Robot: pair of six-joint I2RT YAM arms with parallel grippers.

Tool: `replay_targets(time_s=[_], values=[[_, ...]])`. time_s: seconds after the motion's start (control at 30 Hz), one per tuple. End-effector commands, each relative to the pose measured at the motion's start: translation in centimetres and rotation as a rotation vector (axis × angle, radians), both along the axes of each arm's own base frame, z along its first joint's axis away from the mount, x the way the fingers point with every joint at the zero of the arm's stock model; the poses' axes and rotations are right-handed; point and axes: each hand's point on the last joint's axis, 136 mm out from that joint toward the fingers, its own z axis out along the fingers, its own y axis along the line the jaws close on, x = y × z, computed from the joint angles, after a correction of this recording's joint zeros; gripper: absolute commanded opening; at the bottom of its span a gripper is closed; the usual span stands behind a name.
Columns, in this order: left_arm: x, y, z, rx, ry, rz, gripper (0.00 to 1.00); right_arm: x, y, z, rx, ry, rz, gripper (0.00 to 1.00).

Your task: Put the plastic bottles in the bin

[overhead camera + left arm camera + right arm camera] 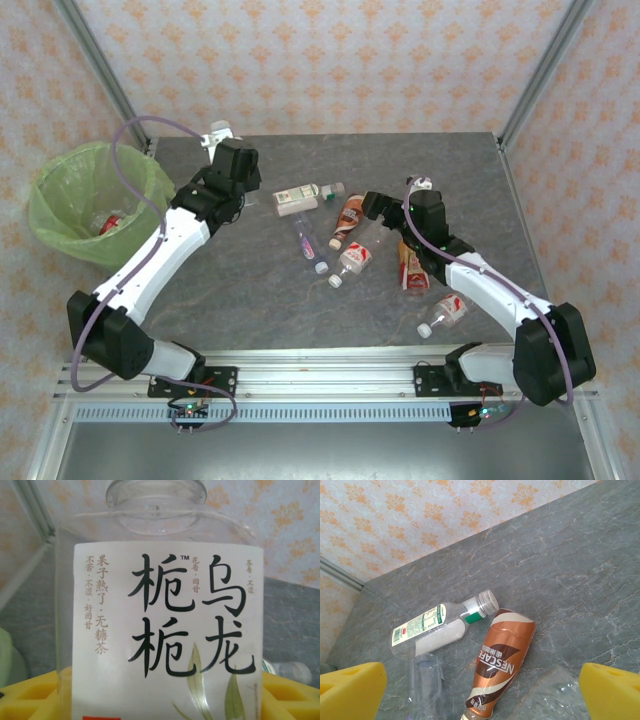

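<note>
Sitting well off to the left of the left gripper, the bin with its lime-green bag has a red-labelled bottle lying inside it. The left gripper is clamped on a white-labelled bottle, its yellow pads pressing the lower body from both sides. From above, this bottle's white top pokes out past the fingers, over the far edge of the table and to the right of the bin's rim, not above the bag.

To the right of that gripper, on the table, lies a green-and-white bottle. A purple-labelled bottle lies nearer the arm bases, and a red-and-white bottle lies beside it.

The right gripper hangs over this cluster with its jaws spread wide and nothing between them. Its wrist camera shows one yellow pad at each lower corner. Below the gap lies a brown coffee bottle, and beyond it the green-and-white bottle touches the brown one's base with its cap end.

Right of the right gripper, beside its arm, lies an orange-red bottle. Closer to that arm's base lies one more small bottle.
</note>
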Motion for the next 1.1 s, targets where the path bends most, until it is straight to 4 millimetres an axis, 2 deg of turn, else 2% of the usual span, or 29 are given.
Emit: replay_targets(time_s=[0.0, 0.17, 0.3, 0.6, 0.73, 1.07], values=[[-1.0, 2.1, 4.4, 0.114, -0.092, 0.061, 0.54, 0.6, 0.1, 1.4, 0.023, -0.043, -0.019, 0.99], [-1.6, 3.7, 7.3, 0.226, -0.132, 0.113, 0.54, 0.6, 0.2, 1.3, 0.024, -0.04, -0.019, 0.99], [-2.4, 6.4, 9.2, 0.299, -0.14, 0.233, 0.54, 0.7, 0.3, 1.2, 0.028, -0.034, -0.017, 0.99], [-4.4, 11.1, 11.8, 0.31, -0.193, 0.375, 0.55, 0.9, 0.5, 1.2, 0.029, -0.03, -0.01, 0.99], [-5.9, 13.7, 12.5, 0.322, -0.216, 0.48, 0.55, 1.2, 0.8, 1.1, 0.031, -0.026, -0.001, 0.99], [-8.0, 17.1, 12.8, 0.362, -0.22, 0.673, 0.55, 2.0, 1.8, 0.6, 0.045, -0.004, 0.024, 0.99]])
